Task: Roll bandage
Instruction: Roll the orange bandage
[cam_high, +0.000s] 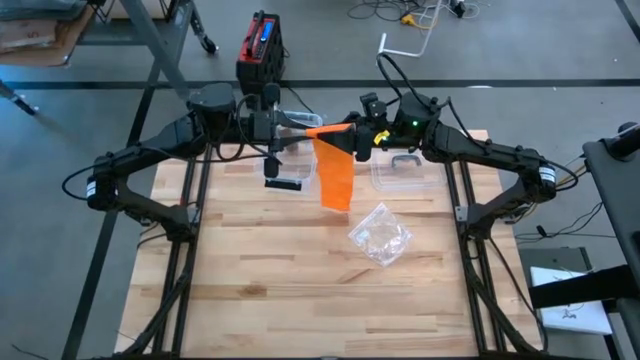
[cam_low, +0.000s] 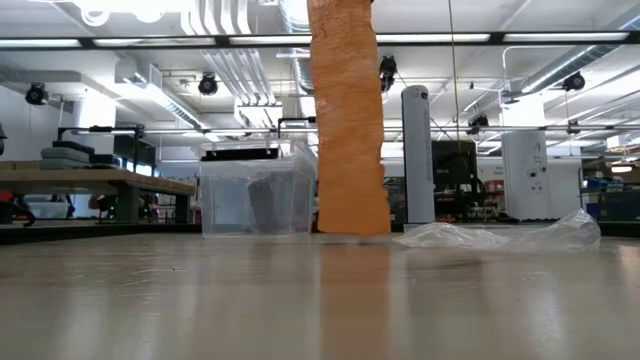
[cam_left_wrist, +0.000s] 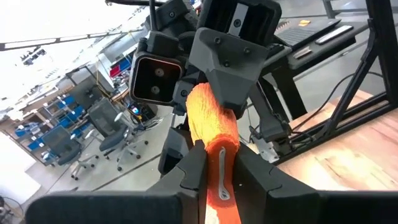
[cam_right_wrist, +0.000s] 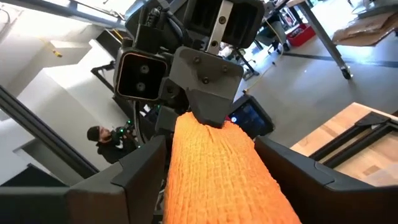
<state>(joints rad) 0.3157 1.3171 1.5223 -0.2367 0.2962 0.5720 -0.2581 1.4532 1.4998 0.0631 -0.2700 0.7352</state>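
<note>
**Bandage held by the left gripper above the table's far edge**

Nearest the camera in the high view, the wooden table (cam_high: 300, 290) lies bare, and a crumpled clear bag (cam_high: 380, 236) sits right of centre. Beyond it the orange bandage (cam_high: 335, 172) hangs as a flat strip from its raised end, which the left arm holds over the far part of the table. In the low view the strip (cam_low: 348, 120) drops straight down, its lower end at the table surface, though contact cannot be told. A clear box (cam_low: 255, 195) stands just left of it and the bag (cam_low: 510, 235) lies to its right.

Left gripper (cam_high: 300, 122) is clamped on the bandage; its wrist view shows both fingers (cam_left_wrist: 186, 177) pressed on the narrow orange band (cam_left_wrist: 214, 134). Right gripper (cam_high: 352, 130) faces it closely, its fingers (cam_right_wrist: 146, 165) open around the wide orange cloth (cam_right_wrist: 217, 168).

Farther off, two clear containers (cam_high: 400, 172) sit by the far edge. A red device (cam_high: 260, 50) stands on the floor behind the table
</note>
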